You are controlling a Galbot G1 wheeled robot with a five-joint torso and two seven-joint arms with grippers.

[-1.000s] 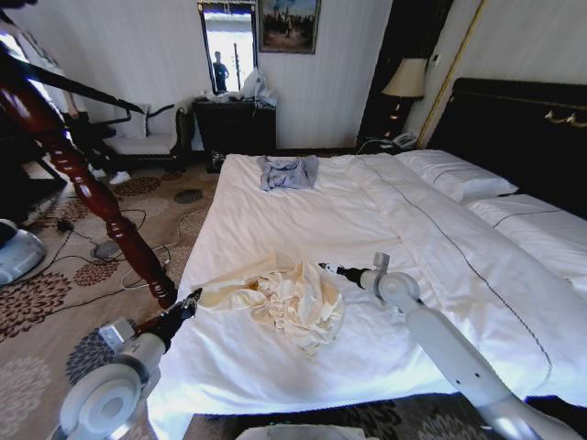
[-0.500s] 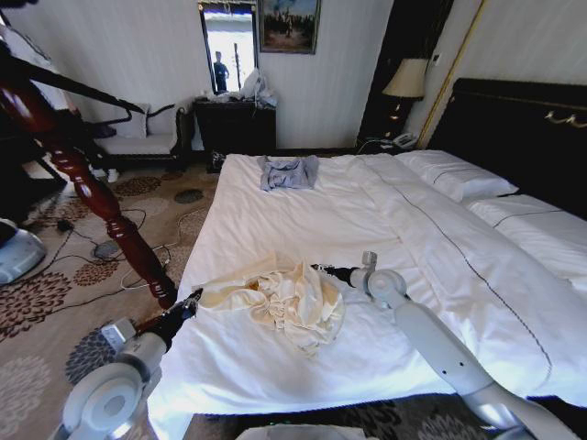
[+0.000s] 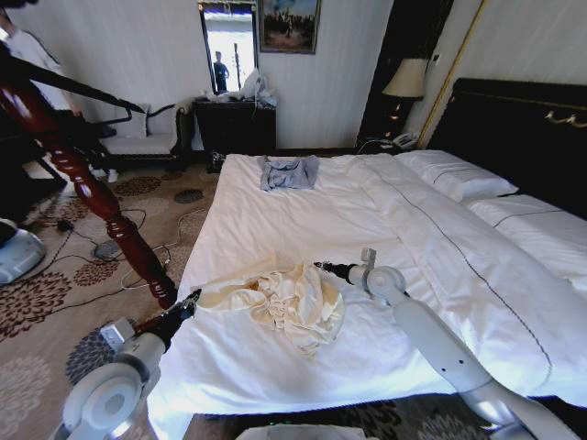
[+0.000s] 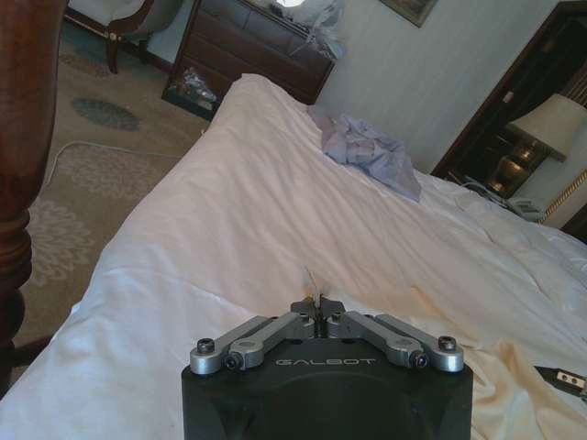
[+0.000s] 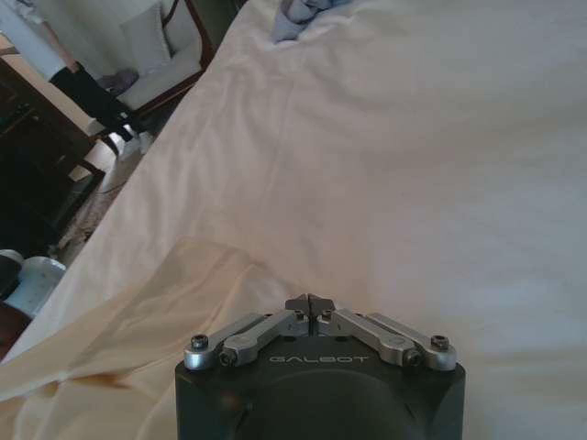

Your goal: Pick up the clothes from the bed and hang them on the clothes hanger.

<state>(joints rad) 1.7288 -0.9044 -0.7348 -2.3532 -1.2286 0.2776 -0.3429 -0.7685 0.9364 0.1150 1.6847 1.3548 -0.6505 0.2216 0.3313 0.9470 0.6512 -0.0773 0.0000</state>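
The cream clothes lie crumpled on the bed near its foot end. At the garment's left tip my left gripper is shut, and the left wrist view shows a thin sliver of cream fabric standing up between its fingertips, with more cloth beside it. Just past the pile's far right edge my right gripper hovers low, shut on nothing. The right wrist view has its fingertips over white sheet next to the cream fabric. A black clothes hanger hangs at the far left.
A thick reddish wooden post stands by the bed's left corner, close to my left arm. A small grey-blue garment lies at the bed's far edge. Folded duvet and pillows fill the right side. Cables and patterned carpet lie left.
My right arm has shifted a little to the left, toward the cream pile, and its gripper has closed. The left gripper and the clothes have not moved.
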